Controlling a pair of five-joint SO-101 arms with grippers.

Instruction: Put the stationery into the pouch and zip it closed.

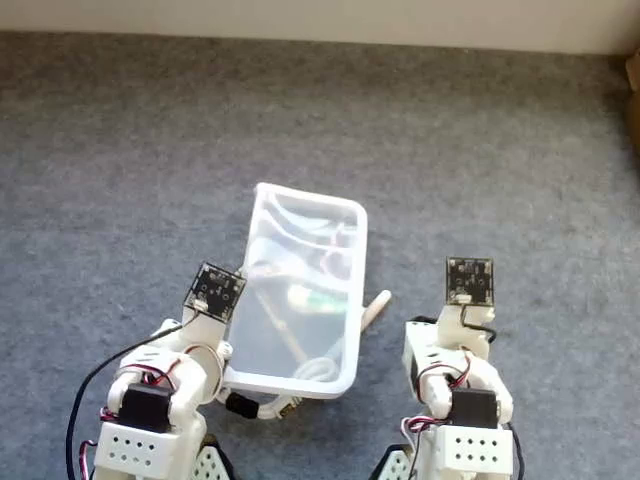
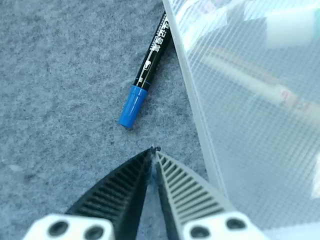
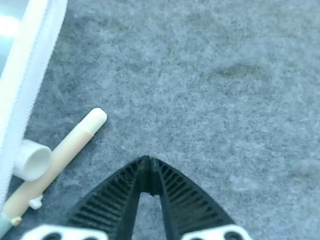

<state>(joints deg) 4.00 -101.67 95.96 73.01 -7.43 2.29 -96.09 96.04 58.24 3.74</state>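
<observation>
The pouch (image 1: 300,290) lies flat near the middle of the grey, felt-like counter (image 1: 140,150), a translucent white case with rounded corners. Through its wall some stationery shows as blurred shapes: a pale stick with a green part (image 1: 312,298), a long thin item running lengthwise, and a white loop (image 1: 318,370) near the end closest to the arms. In the left wrist view a pale pen-like shape (image 2: 250,82) shows through the pouch's ribbed wall (image 2: 260,130).

Several items lie outside the pouch. A black marker with a blue cap (image 2: 146,72) rests on the counter along one long edge of the pouch, its far end touching or slipping under that edge. A cream pen (image 3: 62,152) lies just beside the zipper edge (image 3: 25,75) on the pouch's other long side, next to a short white tube (image 3: 31,160) that touches the zipper band.

The left end effector (image 2: 154,150) hangs over bare counter just beside the pouch, near the marker's cap, its two fingers pressed together and empty. The right end effector (image 3: 146,160) is near the cream pen, fingers likewise together, holding nothing.

Beyond the pouch, a pale strip borders the counter's far edge.
</observation>
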